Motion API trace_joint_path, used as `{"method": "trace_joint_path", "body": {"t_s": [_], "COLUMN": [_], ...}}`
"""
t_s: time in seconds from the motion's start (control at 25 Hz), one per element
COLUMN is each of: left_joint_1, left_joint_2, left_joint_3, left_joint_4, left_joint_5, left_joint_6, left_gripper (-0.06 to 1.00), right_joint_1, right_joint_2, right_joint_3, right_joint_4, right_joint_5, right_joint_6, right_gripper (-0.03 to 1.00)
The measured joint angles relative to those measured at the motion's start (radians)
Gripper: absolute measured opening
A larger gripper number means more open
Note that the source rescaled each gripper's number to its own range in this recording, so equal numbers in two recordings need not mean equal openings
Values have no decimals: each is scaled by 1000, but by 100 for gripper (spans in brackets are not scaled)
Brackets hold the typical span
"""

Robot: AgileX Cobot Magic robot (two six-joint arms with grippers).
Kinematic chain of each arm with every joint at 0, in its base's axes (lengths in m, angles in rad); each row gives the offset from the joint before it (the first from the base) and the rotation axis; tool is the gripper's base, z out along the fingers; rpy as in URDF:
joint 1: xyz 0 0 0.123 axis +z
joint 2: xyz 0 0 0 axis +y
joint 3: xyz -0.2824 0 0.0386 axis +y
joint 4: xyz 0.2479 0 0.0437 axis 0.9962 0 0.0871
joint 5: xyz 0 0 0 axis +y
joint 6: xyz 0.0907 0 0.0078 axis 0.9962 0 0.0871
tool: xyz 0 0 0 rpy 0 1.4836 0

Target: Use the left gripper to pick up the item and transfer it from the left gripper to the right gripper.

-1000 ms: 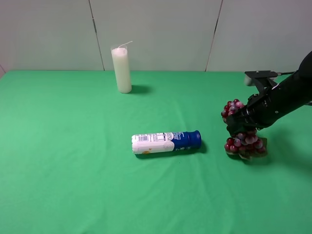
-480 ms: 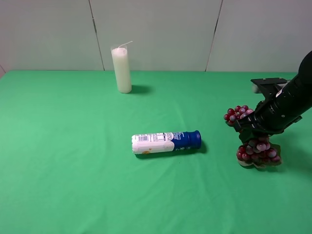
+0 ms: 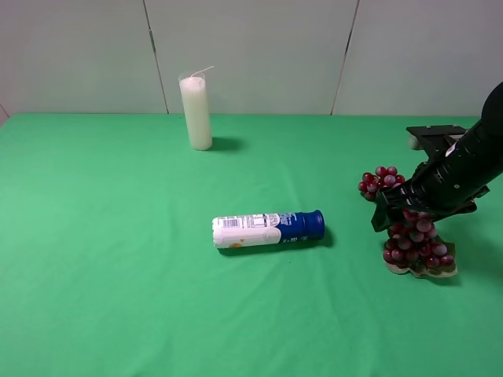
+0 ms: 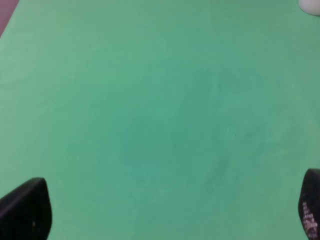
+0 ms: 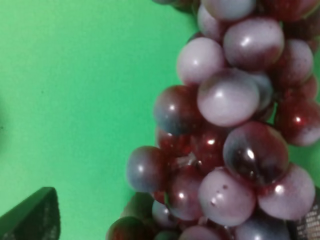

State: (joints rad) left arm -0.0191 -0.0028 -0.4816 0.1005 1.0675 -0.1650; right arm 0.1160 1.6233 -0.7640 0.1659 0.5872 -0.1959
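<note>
**Ana:** Green cloth (image 3: 118, 275) covers the whole table, with pale wall panels behind. Where is the item?

**Ben:** Far to the right. The item (image 3: 416, 247), the bunch of red-purple grapes, stands tilted, with its leafy end on the cloth and its upper grapes leaning against the right gripper (image 3: 416, 210). It is well apart from the white-and-blue bottle (image 3: 267, 228) lying mid-table and the white candle (image 3: 196, 110) standing at the back.

**Ana:** Is the right gripper clamped on it?

**Ben:** It doesn't look so. In the right wrist view the grapes (image 5: 225, 140) fill the space between the jaws, but one fingertip (image 5: 30, 217) sits clear of them with bare green between. I read the jaws as spread, around the bunch rather than squeezing it.

**Ana:** And the left gripper?

**Ben:** The high camera doesn't show it. Its own wrist view shows the left gripper (image 4: 167, 210) with its tips at the far corners of the picture. It is spread wide, with nothing between the tips but empty cloth.

**Ana:** So how far along is the task?

**Ben:** My judgement is that it's at the very end. The left side holds nothing, and the bunch is on the right arm's side, within its jaws, so the right arm's carrying and setting down look done. The bunch's weight seems to be on the table. What is left, at most, is for the right arm to lift clear without dragging the grapes along.
</note>
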Motion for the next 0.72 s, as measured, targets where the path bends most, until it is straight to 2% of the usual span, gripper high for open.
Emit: {"method": "trace_joint_path", "body": {"t_s": [0.2,0.36,0.72], "left_joint_1": [0,0,0], "left_joint_2": [0,0,0], "left_joint_3": [0,0,0], "left_joint_4": [0,0,0], "left_joint_5": [0,0,0], "left_joint_6": [0,0,0], "left_gripper": [100,100,100], "right_joint_1": [0,0,0], "right_joint_2": [0,-20,-227], "right_joint_3": [-2,-32,-106], "right_joint_4": [0,0,0], "right_joint_5": [2,42,272], "right_joint_6": [0,0,20], "right_gripper": [100,100,100]}}
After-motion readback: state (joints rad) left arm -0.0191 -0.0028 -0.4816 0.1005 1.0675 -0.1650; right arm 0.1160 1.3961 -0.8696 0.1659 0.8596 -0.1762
